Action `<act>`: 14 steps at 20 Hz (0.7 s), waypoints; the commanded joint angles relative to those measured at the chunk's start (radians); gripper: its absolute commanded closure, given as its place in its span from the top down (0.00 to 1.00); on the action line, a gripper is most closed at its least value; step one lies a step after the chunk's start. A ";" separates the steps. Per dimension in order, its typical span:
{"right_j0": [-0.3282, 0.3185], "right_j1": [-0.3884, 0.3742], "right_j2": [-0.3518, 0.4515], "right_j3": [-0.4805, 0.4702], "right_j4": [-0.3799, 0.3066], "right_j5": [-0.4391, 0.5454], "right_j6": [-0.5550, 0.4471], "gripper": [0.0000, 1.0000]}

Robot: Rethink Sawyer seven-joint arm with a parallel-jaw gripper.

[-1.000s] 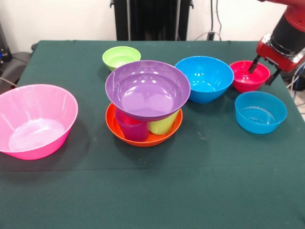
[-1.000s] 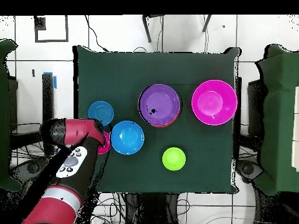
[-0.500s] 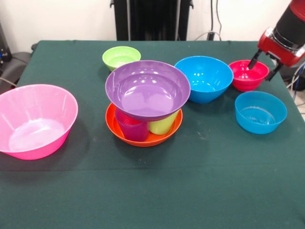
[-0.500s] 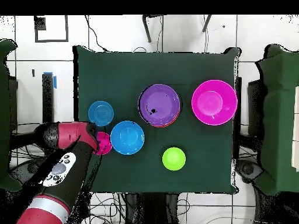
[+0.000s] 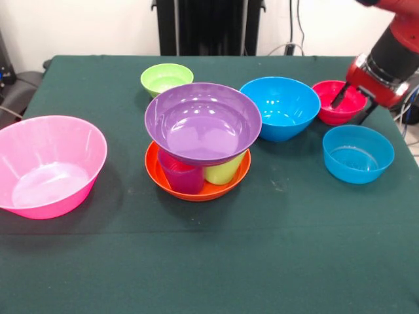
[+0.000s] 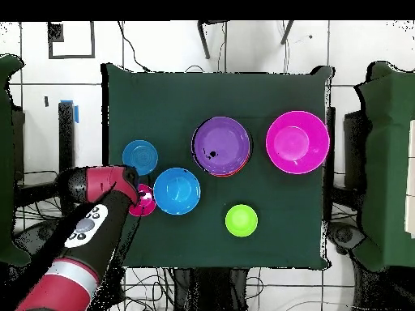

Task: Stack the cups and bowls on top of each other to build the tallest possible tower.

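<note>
Gripper straddles the red bowl's rim, fingers spread, one inside, one outside (grip unclear). Tower mid-table, axis vertical: orange bowl, purple cup and lime cup, purple bowl mouth-up on top.

A dark green cloth covers the table from edge to edge. Behind its far side a black stand rises against a pale wall, with cables hanging beside it. From overhead, the floor is white tile with dark seams.
</note>
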 commanded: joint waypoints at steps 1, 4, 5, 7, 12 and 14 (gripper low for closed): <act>0.017 0.157 0.057 -0.114 0.023 -0.112 0.228 1.00; 0.021 0.172 0.057 -0.125 0.030 -0.104 0.228 1.00; 0.022 0.172 0.059 -0.123 0.033 -0.098 0.227 1.00; 0.023 0.170 0.056 -0.130 0.040 -0.052 0.216 0.00; 0.000 0.115 0.094 -0.098 0.073 0.027 0.214 0.00; -0.015 0.086 0.118 -0.074 0.081 0.025 0.184 0.00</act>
